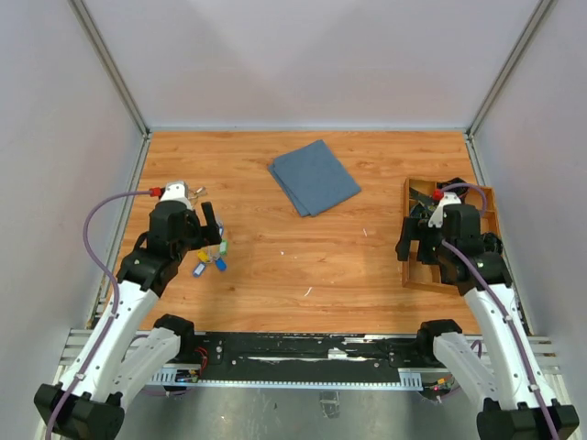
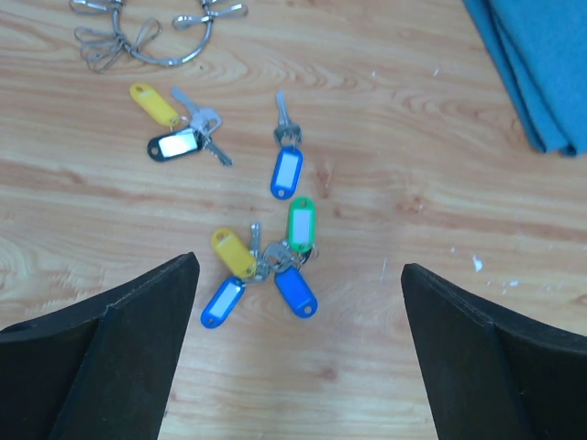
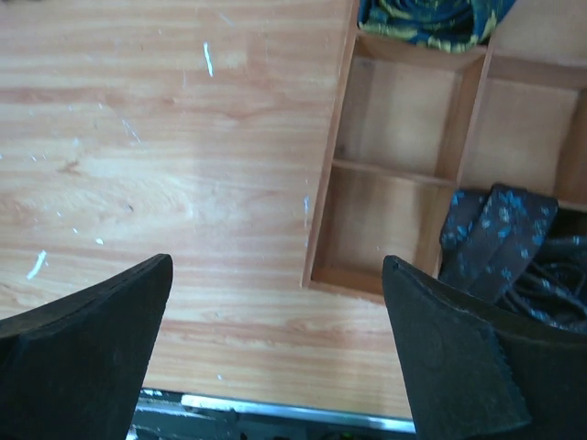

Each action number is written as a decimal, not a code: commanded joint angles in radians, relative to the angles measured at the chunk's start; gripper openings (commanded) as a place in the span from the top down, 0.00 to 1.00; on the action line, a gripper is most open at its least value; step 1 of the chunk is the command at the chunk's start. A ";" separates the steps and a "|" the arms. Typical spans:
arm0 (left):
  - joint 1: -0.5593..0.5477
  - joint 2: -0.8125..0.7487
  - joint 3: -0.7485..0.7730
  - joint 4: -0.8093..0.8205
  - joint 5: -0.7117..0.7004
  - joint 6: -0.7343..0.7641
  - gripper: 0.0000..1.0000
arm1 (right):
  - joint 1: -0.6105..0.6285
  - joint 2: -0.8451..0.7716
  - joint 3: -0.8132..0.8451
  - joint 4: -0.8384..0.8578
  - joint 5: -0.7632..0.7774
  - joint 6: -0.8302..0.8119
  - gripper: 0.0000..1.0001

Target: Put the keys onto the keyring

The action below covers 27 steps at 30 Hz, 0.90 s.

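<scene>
At the left of the desk (image 1: 367,266), the left tool (image 1: 213,229) hangs over the keys (image 1: 209,261) with its jaws spread wide and nothing between them. In the left wrist view the same tool (image 2: 300,266) frames the nearest bunch: a yellow tag (image 2: 233,252), two blue tags and a green tag (image 2: 301,224), their metal blades meeting in the middle. This bunch lies between the fingertips in that view but down on the wood, untouched. A single key with a blue tag (image 2: 287,171) lies just beyond it. Farther off and to the left, a yellow tag and a dark grey tag (image 2: 174,146) lie touching each other. The keyring (image 2: 170,62) lies farthest from the tool, at the top left of that view. It is a thin silver wire arc with small loops beside it, well apart from every key. No key sits on it, so I judge the task to be at its very start: all the threading is left to do, and neither ring nor key has been picked up. Toward the middle of the desk lies a folded blue cloth (image 1: 314,176), apart from the keys. At the right, the right tool (image 1: 417,246) is also spread wide and holds nothing. Its own view shows the tool (image 3: 277,264) above the near corner of a wooden tray (image 3: 326,183), which holds some dark patterned fabric (image 3: 500,229) in its compartments. It is far from the keys and the ring.
</scene>
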 commanded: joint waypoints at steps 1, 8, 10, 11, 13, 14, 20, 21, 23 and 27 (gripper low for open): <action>0.041 0.057 0.072 0.076 0.019 -0.047 0.01 | -0.029 0.052 0.049 0.129 -0.026 0.039 0.02; 0.070 0.129 0.127 0.099 0.017 -0.072 0.00 | -0.045 0.138 0.095 0.149 0.001 0.088 0.02; 0.073 0.144 0.139 0.102 0.015 -0.076 0.00 | -0.047 0.188 0.126 0.125 -0.016 0.088 0.02; 0.074 0.151 0.143 0.105 0.014 -0.078 0.01 | -0.048 0.213 0.142 0.110 -0.020 0.091 0.02; 0.076 0.164 0.148 0.108 0.009 -0.087 0.01 | -0.050 0.262 0.170 0.089 -0.025 0.094 0.02; 0.077 0.171 0.150 0.109 0.006 -0.093 0.00 | -0.050 0.283 0.179 0.085 -0.031 0.093 0.02; 0.081 0.211 0.143 0.113 0.007 -0.121 0.01 | -0.053 0.353 0.196 0.085 -0.081 0.103 0.02; 0.081 0.217 0.142 0.111 0.003 -0.126 0.02 | -0.053 0.356 0.193 0.085 -0.101 0.101 0.02; 0.089 0.232 0.138 0.110 -0.005 -0.129 0.04 | -0.055 0.350 0.178 0.103 -0.141 0.102 0.02; 0.151 0.277 0.137 0.128 0.007 -0.129 0.05 | -0.056 0.304 0.127 0.166 -0.181 0.128 0.02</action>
